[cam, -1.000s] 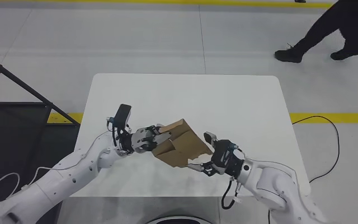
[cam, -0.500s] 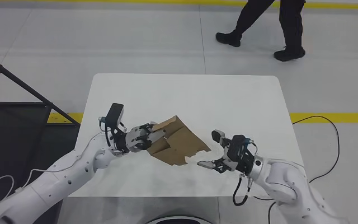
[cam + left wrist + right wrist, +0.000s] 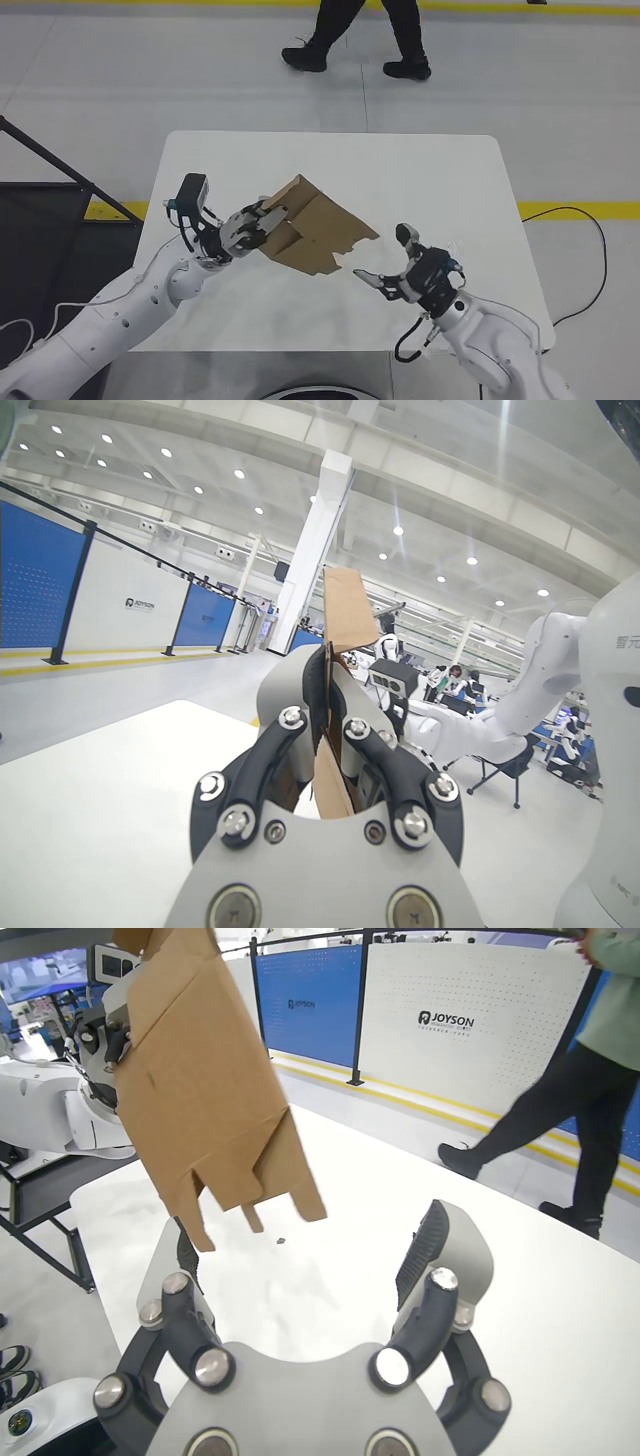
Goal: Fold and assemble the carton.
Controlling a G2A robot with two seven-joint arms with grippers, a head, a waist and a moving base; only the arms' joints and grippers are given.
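Left gripper (image 3: 327, 687) clamps the upright carton (image 3: 346, 615) between its fingers (image 3: 285, 680)

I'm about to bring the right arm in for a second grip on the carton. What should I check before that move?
1. Left pincer shut on the carton: ok, an edge sits between its pads.
2. Right pincer open: ok, jaws wide apart.
3. Right pincer apart from the carton: ok, a gap shows in the top view.
4. Carton held off the table: ok, its flaps hang above the surface.
5. Carton opened into a box: not ok, it is flat.
6. Left grip firm enough to take a push: cannot tell.
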